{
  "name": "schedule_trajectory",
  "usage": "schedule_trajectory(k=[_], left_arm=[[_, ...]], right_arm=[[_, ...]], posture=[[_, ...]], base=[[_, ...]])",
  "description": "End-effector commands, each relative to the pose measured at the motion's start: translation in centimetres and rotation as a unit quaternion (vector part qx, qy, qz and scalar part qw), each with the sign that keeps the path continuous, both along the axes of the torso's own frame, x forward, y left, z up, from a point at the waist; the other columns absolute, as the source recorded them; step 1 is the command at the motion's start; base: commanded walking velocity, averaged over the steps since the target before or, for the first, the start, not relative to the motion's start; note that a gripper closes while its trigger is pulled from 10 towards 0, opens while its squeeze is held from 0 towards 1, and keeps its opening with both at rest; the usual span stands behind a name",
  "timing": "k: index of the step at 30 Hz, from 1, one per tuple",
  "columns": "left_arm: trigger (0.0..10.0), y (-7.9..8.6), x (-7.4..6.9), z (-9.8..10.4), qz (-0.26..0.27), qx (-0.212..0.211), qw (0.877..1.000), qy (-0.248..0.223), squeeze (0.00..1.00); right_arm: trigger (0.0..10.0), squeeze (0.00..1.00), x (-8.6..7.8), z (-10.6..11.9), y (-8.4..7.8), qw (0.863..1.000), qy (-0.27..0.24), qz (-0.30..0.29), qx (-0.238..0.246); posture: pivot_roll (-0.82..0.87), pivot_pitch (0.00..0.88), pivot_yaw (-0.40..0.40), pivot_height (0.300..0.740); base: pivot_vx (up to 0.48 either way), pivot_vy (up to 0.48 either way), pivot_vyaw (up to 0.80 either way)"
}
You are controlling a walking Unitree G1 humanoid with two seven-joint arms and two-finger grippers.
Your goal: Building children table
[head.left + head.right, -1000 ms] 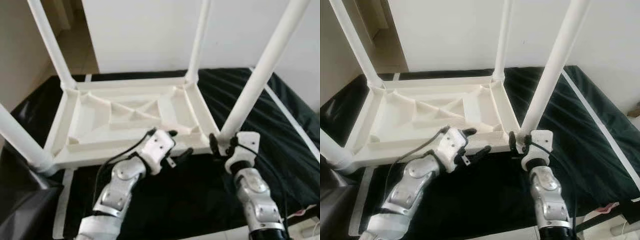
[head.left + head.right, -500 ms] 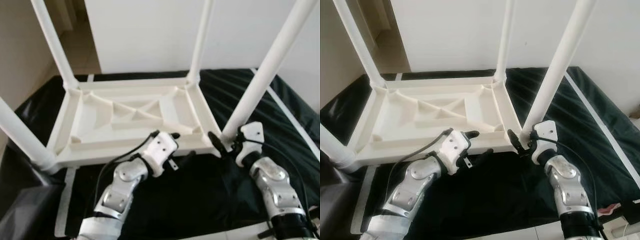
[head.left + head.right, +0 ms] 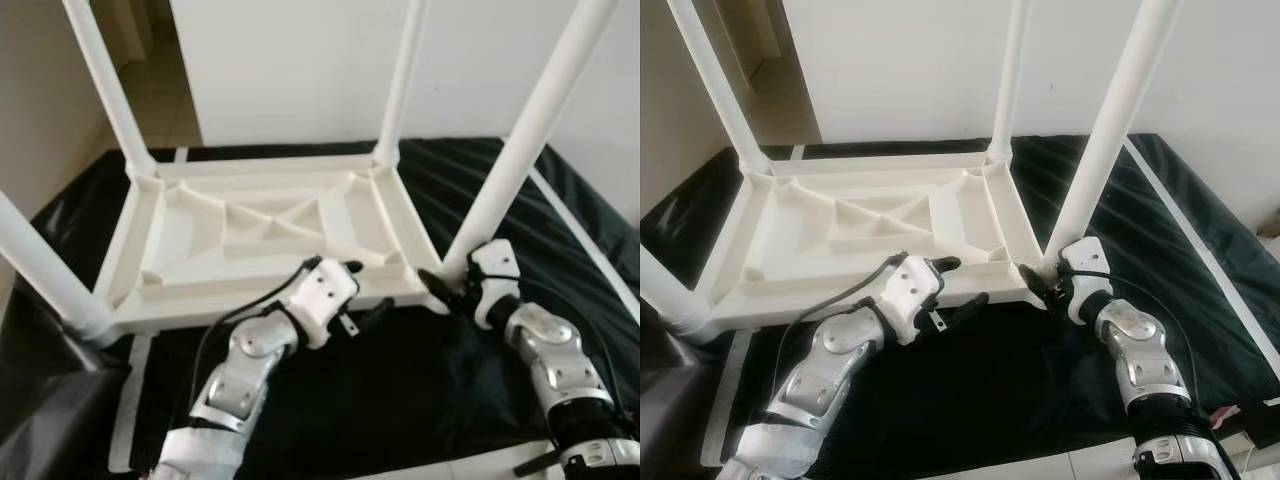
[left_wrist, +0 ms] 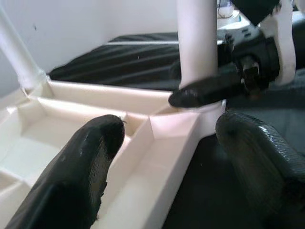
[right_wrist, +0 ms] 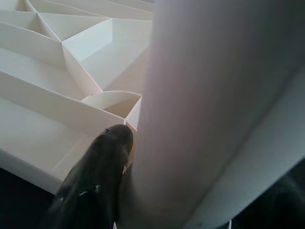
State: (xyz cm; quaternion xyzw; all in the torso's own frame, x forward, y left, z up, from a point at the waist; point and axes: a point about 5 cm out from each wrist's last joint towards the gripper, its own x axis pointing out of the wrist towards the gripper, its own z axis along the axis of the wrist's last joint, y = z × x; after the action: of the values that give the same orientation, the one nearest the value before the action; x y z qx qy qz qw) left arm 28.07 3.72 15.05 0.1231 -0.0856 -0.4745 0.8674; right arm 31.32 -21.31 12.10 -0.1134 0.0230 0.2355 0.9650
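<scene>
A white plastic children's table (image 3: 262, 301) lies upside down on a black cloth, its legs pointing up. My right gripper (image 3: 447, 285) reaches in from the right and is shut on the base of the near right leg (image 3: 520, 150). In the right wrist view, that leg (image 5: 200, 95) sits between the fingers, with one fingertip (image 5: 112, 143) against it. My left gripper (image 3: 362, 290) is open and straddles the table's near rim just left of that corner. In the left wrist view, its fingers (image 4: 90, 152) are spread either side of the rim (image 4: 162, 143).
Three other legs stand up: near left (image 3: 45, 270), far left (image 3: 105, 85) and far right (image 3: 400, 80). The black cloth (image 3: 400, 390) covers the floor around the table, with a white strip (image 3: 128, 400) at the left. A white wall stands behind, with a doorway at back left.
My right forearm has swung out to the right, and its gripper now points left at the leg's base and sits closer round it. The left gripper has barely moved.
</scene>
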Motion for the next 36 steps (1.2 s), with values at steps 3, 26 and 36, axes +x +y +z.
schedule_trajectory(k=[3,26,36], left_arm=[[10.0,-0.3,0.0,-0.2,0.005,0.0,1.0,0.003,0.0],[10.0,-0.8,-0.2,-0.4,-0.01,0.001,1.0,0.006,0.0],[10.0,-0.8,-0.2,-0.4,-0.009,0.001,1.0,0.004,0.0]], right_arm=[[0.0,0.0,-0.5,-1.3,0.5,1.0,0.026,0.016,-0.001],[10.0,0.0,-0.7,-2.6,2.6,0.98,0.034,-0.19,0.042],[10.0,0.0,-1.5,-3.8,4.2,0.939,0.047,-0.339,0.035]], posture=[[0.02,0.0,-0.043,0.74],[0.0,0.0,-0.04,0.74],[0.01,0.0,-0.048,0.74]], base=[[0.0,0.0,0.0],[0.0,0.0,0.0],[0.0,0.0,0.0]])
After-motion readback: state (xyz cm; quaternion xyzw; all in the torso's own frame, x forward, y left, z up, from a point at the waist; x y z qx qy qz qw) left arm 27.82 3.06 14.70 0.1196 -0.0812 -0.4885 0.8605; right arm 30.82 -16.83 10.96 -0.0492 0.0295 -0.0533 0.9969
